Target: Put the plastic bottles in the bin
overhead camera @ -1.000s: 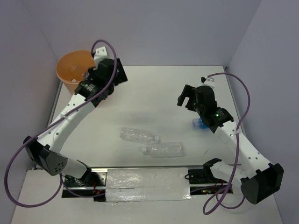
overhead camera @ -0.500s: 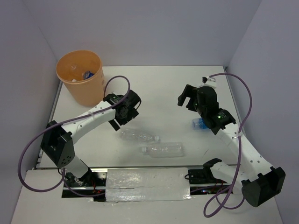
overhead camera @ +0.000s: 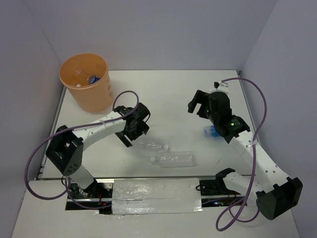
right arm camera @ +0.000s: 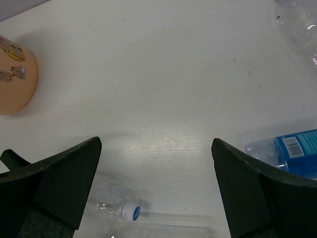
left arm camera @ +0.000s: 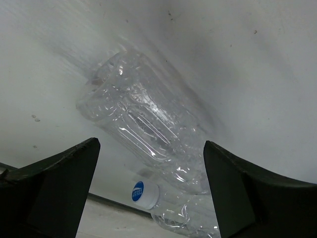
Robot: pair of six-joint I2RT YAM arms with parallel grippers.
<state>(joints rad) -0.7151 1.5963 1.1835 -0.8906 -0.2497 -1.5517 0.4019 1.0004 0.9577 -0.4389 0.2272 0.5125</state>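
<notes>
The orange bin [overhead camera: 84, 82] stands at the far left corner with a bottle [overhead camera: 92, 78] inside it. Two clear bottles lie mid-table: one [overhead camera: 152, 146] with my left gripper [overhead camera: 130, 134] open right over its left end, the other [overhead camera: 173, 159] just nearer. In the left wrist view the open gripper [left arm camera: 151, 144] has a finger on either side of the crinkled bottle [left arm camera: 148, 124]; the second bottle's blue-marked cap [left arm camera: 141, 193] lies below. A blue-labelled bottle [overhead camera: 212, 131] lies under my right arm. My right gripper [overhead camera: 198, 105] is open and empty, above the table.
The right wrist view shows the bin [right arm camera: 15, 74] at far left, the blue-labelled bottle [right arm camera: 292, 151] at the right edge and another clear bottle [right arm camera: 302, 25] at top right. Walls enclose the table on three sides. A taped strip [overhead camera: 156, 196] runs along the near edge.
My left arm has swung from over the bin down to the farther left bottle on the table, gripper open. The right arm has not moved.
</notes>
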